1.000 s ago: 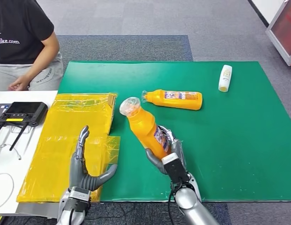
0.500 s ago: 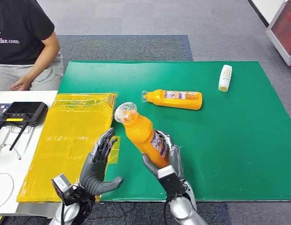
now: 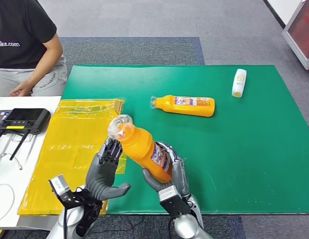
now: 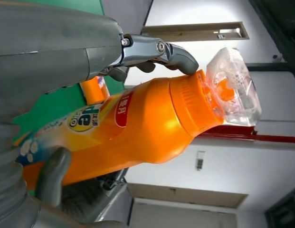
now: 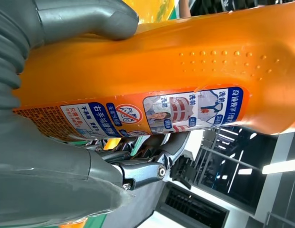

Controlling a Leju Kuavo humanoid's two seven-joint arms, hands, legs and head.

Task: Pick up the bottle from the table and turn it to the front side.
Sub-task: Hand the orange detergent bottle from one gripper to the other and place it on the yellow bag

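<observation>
Bottle (image 3: 143, 147): held by right hand (image 3: 171, 172) above surface's near edge, now tilted further left. Left hand (image 3: 104, 172) has risen, fingers touching neck, not gripping; regrasp for turning imminent.

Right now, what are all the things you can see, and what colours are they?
Held bottle: one, orange with clear cap, lifted and tilted, between both hands.
Second bottle: one, orange, lying on the mat's middle.
Small bottle: one, white, lying near the mat's far right.
Mat: one, green, covering the table.
Plastic sheet: one, yellow, left of the mat.
Controller: one, black, far left.
Person: one, black shirt, seated far left.
Right hand: silver-grey, grips the held bottle's body.
Left hand: grey, fingertips at the bottle's neck.
</observation>
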